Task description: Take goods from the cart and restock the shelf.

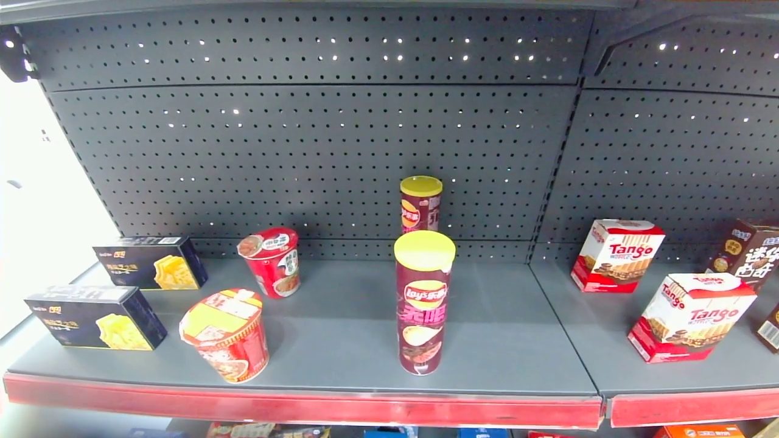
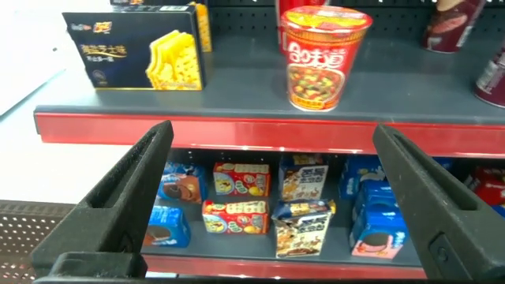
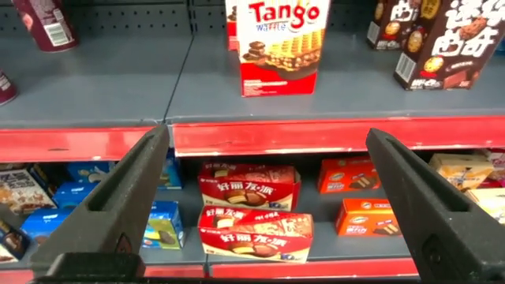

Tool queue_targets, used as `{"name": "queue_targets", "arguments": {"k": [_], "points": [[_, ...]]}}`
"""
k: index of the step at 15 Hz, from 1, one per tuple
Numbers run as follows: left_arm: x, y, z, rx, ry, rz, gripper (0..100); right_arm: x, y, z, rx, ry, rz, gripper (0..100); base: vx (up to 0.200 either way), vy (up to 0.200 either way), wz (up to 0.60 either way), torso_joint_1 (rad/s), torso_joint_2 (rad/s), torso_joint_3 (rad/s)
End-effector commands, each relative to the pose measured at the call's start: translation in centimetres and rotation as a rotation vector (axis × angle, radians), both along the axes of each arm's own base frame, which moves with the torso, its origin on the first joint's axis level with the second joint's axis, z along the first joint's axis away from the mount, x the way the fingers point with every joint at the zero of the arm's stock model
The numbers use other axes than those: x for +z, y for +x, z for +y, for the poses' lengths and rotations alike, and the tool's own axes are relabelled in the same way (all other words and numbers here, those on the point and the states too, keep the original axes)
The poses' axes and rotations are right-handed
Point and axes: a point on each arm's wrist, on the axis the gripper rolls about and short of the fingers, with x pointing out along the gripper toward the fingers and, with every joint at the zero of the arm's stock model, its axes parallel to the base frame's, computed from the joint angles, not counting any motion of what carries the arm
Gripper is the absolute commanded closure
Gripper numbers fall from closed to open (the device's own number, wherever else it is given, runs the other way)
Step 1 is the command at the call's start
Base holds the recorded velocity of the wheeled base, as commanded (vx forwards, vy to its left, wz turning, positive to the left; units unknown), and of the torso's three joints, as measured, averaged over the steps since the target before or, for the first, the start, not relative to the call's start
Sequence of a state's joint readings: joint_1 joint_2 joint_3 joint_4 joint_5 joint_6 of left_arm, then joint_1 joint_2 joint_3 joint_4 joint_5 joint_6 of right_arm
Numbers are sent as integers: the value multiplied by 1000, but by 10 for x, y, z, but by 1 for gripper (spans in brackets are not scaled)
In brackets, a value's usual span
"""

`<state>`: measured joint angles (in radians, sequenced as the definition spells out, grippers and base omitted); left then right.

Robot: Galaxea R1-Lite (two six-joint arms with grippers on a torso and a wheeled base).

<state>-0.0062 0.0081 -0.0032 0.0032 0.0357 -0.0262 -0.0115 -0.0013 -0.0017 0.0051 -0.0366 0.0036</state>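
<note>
Left gripper (image 2: 272, 130): jaws spread wide, holding nothing, held before the red front edge of the shelf (image 1: 505, 328), facing the front noodle cup (image 1: 226, 334). Right gripper (image 3: 268, 132): likewise spread and empty, facing the front wafer box (image 1: 694, 316).

Goods on the shelf stood thus:
- Front chip can (image 1: 424, 304), upright near the middle.
- Rear chip can (image 1: 420, 204), behind it by the back panel.
- Rear noodle cup (image 1: 272, 261), upright.
- Front blue box (image 1: 97, 316) and rear blue box (image 1: 152, 263), at the left end.
- Rear wafer box (image 1: 616, 255) and brown box (image 1: 745, 252), at the right.

Small snack boxes (image 2: 237, 217) lay on the level beneath.
</note>
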Motion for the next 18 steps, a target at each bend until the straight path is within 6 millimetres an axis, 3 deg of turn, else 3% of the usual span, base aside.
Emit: {"name": "queue_targets", "arguments": {"k": [1, 15, 18], "points": [[0, 0, 0, 0, 0, 1, 0, 0, 0, 0, 1, 1, 1, 0, 0, 0, 0, 0, 0, 0], [-1, 0, 0, 1, 2, 4, 0, 0, 0, 0, 1, 1, 1, 0, 0, 0, 0, 0, 0, 0], [0, 0, 0, 1, -4, 1, 0, 0, 0, 0, 1, -2, 1, 0, 133, 0, 0, 0, 2, 2]]}}
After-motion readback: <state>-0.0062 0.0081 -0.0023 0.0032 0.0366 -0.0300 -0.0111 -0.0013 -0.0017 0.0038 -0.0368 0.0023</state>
